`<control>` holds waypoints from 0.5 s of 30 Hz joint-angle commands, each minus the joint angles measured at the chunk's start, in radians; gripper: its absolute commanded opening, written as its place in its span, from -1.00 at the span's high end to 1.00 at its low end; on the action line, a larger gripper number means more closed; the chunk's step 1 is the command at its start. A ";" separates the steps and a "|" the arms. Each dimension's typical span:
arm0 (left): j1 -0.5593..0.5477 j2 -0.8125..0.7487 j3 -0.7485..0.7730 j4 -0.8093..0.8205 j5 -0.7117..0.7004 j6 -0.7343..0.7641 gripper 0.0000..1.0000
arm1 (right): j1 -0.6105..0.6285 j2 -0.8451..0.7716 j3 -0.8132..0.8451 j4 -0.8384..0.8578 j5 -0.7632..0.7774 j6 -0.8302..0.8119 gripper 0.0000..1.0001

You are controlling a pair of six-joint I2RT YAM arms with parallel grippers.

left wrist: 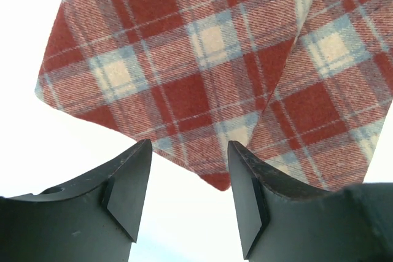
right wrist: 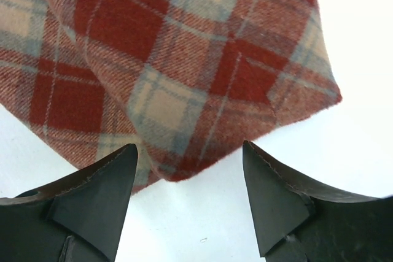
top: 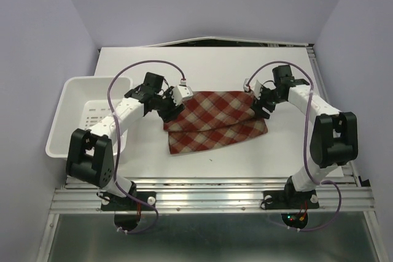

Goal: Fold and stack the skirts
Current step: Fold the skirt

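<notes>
A red, maroon and cream plaid skirt (top: 215, 121) lies folded over itself in the middle of the white table, an upper layer over a lower layer that sticks out at the front. My left gripper (top: 169, 113) is open at the skirt's left edge. In the left wrist view the skirt (left wrist: 209, 72) lies just beyond the open, empty gripper (left wrist: 189, 170). My right gripper (top: 263, 107) is open at the skirt's right edge. In the right wrist view the skirt's folded corner (right wrist: 184, 72) lies just beyond the open, empty gripper (right wrist: 189, 179).
A white perforated plastic basket (top: 77, 115) stands at the table's left edge, beside the left arm. The table's back edge meets the wall behind the skirt. A metal rail (top: 215, 197) runs along the near edge by the arm bases.
</notes>
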 commanded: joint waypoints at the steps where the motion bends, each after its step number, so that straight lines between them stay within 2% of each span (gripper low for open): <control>1: 0.000 0.029 0.040 -0.079 0.014 0.038 -0.32 | 0.026 0.023 0.047 -0.046 0.043 -0.072 -0.47; 6: -0.026 0.036 -0.006 -0.066 -0.023 0.067 -0.33 | 0.092 -0.017 -0.048 0.022 0.136 -0.156 -0.32; 9: -0.043 0.056 -0.039 -0.063 -0.047 0.081 -0.29 | 0.103 -0.025 -0.112 0.090 0.181 -0.153 -0.04; 12: -0.057 0.077 -0.068 -0.029 -0.095 0.078 -0.22 | 0.103 -0.008 -0.100 0.109 0.187 -0.127 0.15; 15: -0.063 0.105 -0.086 -0.020 -0.128 0.098 -0.14 | 0.112 -0.006 -0.091 0.127 0.193 -0.123 0.48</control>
